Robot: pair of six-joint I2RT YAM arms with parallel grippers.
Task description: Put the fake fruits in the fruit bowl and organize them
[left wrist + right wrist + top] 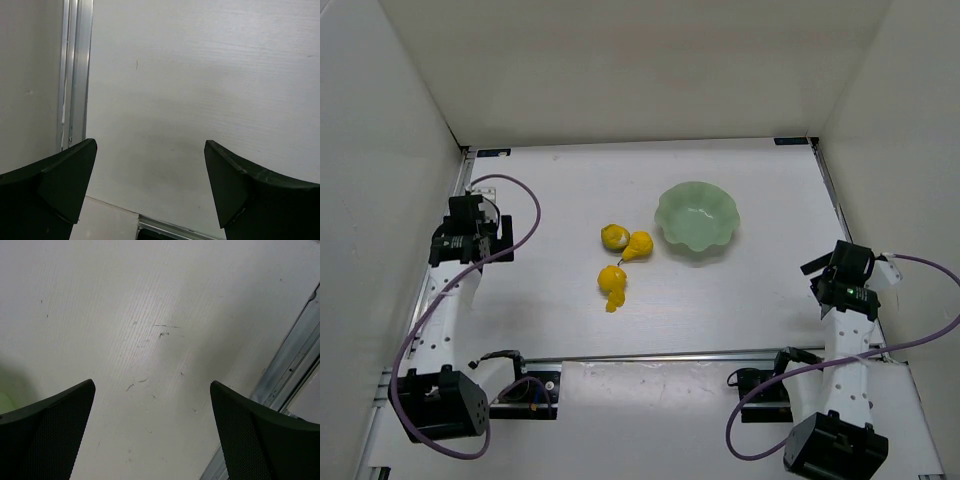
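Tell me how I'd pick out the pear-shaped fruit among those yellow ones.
Find the pale green scalloped bowl, right of the middle of the white table. Just left of it, closer to the bowl than anything else, sits the pear, right beside a roundish fruit. Only the pear narrows to a thin dark stem; the lumpy elongated fruit lies apart, toward the near edge.

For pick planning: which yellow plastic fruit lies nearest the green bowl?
The glossy yellow pear-shaped fruit, beside the pale mint-green scalloped bowl; the round one and lumpy one lie farther.
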